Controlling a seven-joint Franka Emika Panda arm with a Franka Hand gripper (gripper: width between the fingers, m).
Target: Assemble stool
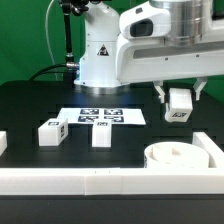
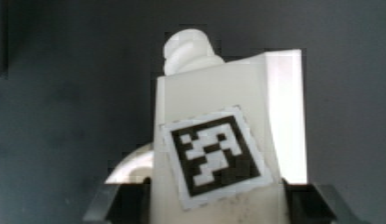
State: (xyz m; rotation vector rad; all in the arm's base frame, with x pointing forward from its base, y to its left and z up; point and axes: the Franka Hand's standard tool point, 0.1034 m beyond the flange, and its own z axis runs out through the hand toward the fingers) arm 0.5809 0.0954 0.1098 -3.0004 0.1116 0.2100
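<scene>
My gripper (image 1: 180, 103) hangs above the table at the exterior view's right and is shut on a white stool leg (image 1: 180, 104) with a square tag. In the wrist view the held leg (image 2: 216, 120) fills the middle, its tag facing the camera and a threaded tip at its far end, with the dark fingers (image 2: 112, 202) tight on both sides. The round seat disc (image 1: 175, 157) lies below the gripper in the front right corner. Two more legs lie on the table: one (image 1: 51, 131) at the left, one (image 1: 101, 134) in the middle.
The marker board (image 1: 100, 116) lies flat behind the two loose legs. A long white border rail (image 1: 100, 182) runs along the front edge and turns up at the right. The robot base (image 1: 100, 55) stands at the back. A small white part (image 1: 3, 143) sits at the left edge.
</scene>
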